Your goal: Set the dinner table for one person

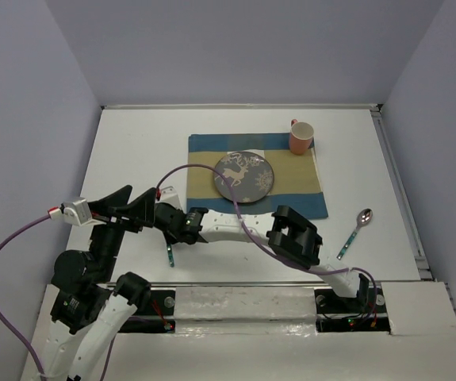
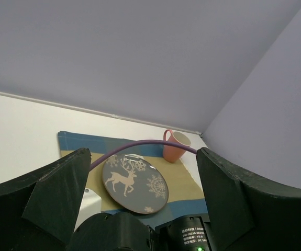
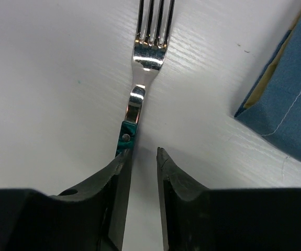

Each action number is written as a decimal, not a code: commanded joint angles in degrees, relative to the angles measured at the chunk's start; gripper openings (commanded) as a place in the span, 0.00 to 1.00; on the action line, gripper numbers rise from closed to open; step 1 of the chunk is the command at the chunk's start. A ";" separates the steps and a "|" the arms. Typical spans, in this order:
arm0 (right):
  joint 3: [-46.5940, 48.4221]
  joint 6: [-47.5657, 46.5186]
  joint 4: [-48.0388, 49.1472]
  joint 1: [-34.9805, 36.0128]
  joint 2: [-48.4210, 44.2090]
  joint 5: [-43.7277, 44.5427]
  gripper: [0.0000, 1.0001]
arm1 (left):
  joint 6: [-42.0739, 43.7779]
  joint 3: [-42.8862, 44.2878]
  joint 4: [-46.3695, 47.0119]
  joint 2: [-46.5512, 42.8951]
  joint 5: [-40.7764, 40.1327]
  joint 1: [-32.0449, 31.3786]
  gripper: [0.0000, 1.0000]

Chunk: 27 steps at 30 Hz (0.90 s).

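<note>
The dinner table (image 1: 132, 151) is a large white top. On it lies a checked placemat (image 1: 299, 194) with a grey reindeer plate (image 1: 244, 176) and an orange mug (image 1: 301, 136). A fork (image 1: 170, 254) with a green handle lies on the bare table left of the mat. My right gripper (image 1: 178, 232) is low over its handle end. In the right wrist view the jaws (image 3: 143, 150) stand a little apart with bare table between them, and the fork (image 3: 149, 47) runs under the left finger. My left gripper (image 1: 136, 205) is wide open and empty above the table.
A spoon (image 1: 356, 230) with a green handle lies on the table right of the mat. The right arm stretches across the near edge to the left. A purple cable (image 1: 204, 171) arcs over the mat's near left. The left wrist view shows the plate (image 2: 134, 183) and mug (image 2: 174, 145).
</note>
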 commanded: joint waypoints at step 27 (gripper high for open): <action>10.74 -0.27 -6.36 3.84 7.66 7.96 0.00 | 1.15 1.35 1.63 -2.66 -2.42 -2.12 0.96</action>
